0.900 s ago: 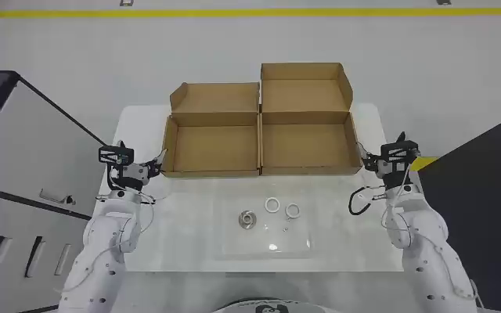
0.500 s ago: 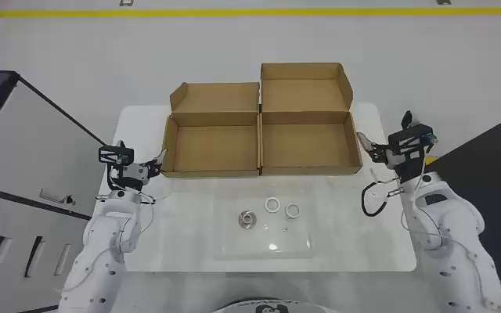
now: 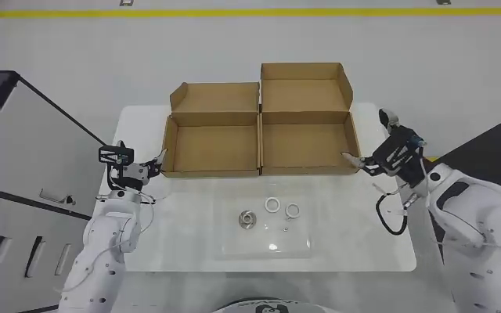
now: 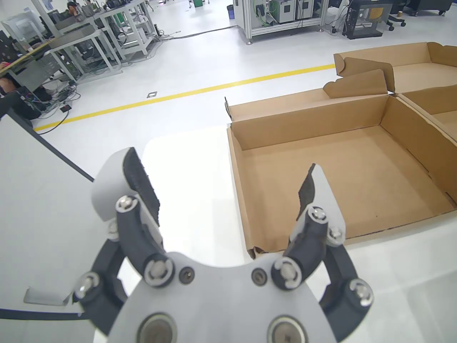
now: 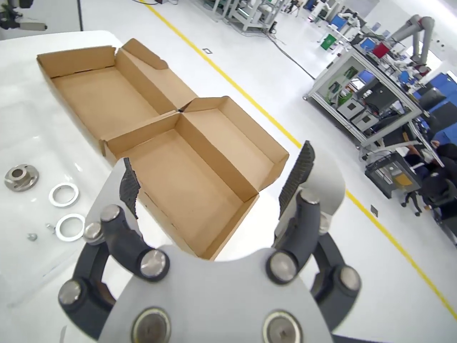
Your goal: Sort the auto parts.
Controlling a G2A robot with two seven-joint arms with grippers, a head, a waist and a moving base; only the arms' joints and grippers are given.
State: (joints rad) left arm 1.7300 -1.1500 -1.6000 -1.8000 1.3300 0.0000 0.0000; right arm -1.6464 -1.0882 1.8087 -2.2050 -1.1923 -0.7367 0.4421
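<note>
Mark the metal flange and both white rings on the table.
metal flange (image 5: 30, 181): right wrist view, on its flat outer rim.
white ring nearer the flange (image 5: 53, 196): right wrist view, on the band.
white ring farther from the flange (image 5: 59, 228): right wrist view, on the band.

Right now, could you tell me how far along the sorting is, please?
Done: nothing; the left box and right box are both empty. In hand: nothing; the left gripper and right gripper are open and empty. Left: the hub, two rings and small bits lie on the table near the boxes.
</note>
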